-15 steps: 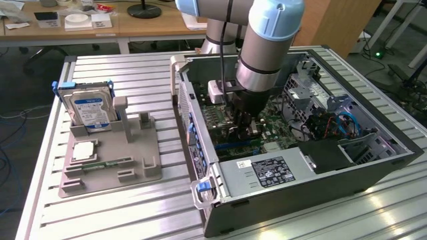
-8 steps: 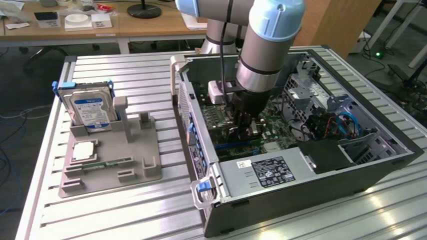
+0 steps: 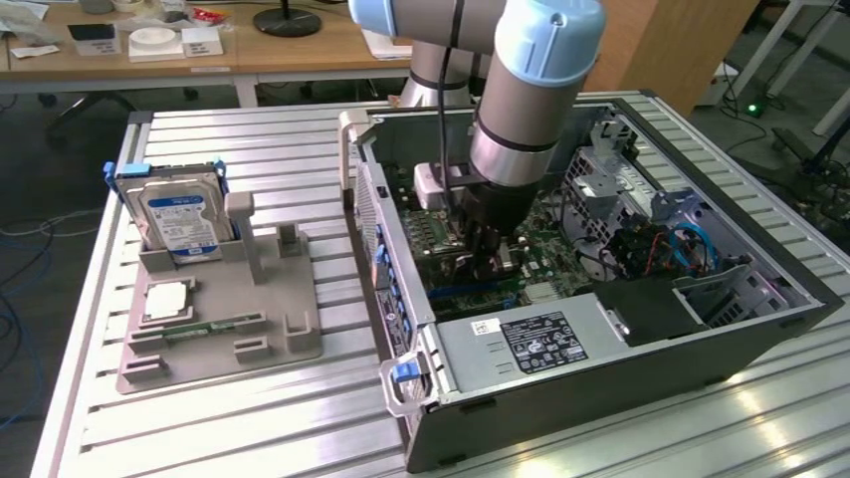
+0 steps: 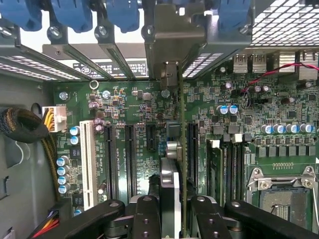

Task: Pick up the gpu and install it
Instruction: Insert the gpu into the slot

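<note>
My gripper (image 3: 485, 261) is down inside the open computer case (image 3: 743, 344), over the green motherboard (image 3: 551, 264). In the wrist view the gpu (image 4: 175, 164) shows edge-on, a thin green board with a dark cooler on one side. It stands upright on the motherboard (image 4: 134, 104) among the black expansion slots (image 4: 130, 159). Its silver end bracket (image 4: 174, 35) lies against the case's rear slot openings. The gripper (image 4: 174, 219) is shut on the gpu, with one black finger (image 4: 147, 214) on either side of it. I cannot tell whether the card's edge sits in a slot.
A grey holder (image 3: 219, 339) at the exterior view's left carries the silver hard drive with a blue label (image 3: 186, 224) and a narrow green memory stick (image 3: 199, 327). The case holds a power supply (image 3: 531, 344), a white slot (image 4: 88, 164), a CPU socket (image 4: 284, 191) and a black cable bundle (image 4: 25, 124).
</note>
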Controlling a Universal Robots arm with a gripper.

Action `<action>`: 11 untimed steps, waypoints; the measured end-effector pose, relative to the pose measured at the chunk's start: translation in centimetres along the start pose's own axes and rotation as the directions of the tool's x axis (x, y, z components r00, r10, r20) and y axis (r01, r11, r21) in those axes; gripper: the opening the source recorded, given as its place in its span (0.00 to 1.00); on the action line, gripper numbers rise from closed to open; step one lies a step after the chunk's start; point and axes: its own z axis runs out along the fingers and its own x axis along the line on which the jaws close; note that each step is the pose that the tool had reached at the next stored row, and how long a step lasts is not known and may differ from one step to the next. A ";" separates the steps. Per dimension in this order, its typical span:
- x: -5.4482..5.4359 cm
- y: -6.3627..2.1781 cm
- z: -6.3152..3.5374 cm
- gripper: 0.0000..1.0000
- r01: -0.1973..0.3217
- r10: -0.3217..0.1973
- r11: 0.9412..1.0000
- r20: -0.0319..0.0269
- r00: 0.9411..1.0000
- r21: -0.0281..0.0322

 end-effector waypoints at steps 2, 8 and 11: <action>0.0 0.00 0.05 0.28 0.000 0.000 1.000 0.000 1.000 0.000; 0.0 0.00 0.07 0.28 0.000 0.000 1.000 0.000 1.000 0.000; 0.0 0.06 0.10 0.28 0.000 0.000 1.000 0.000 1.000 0.000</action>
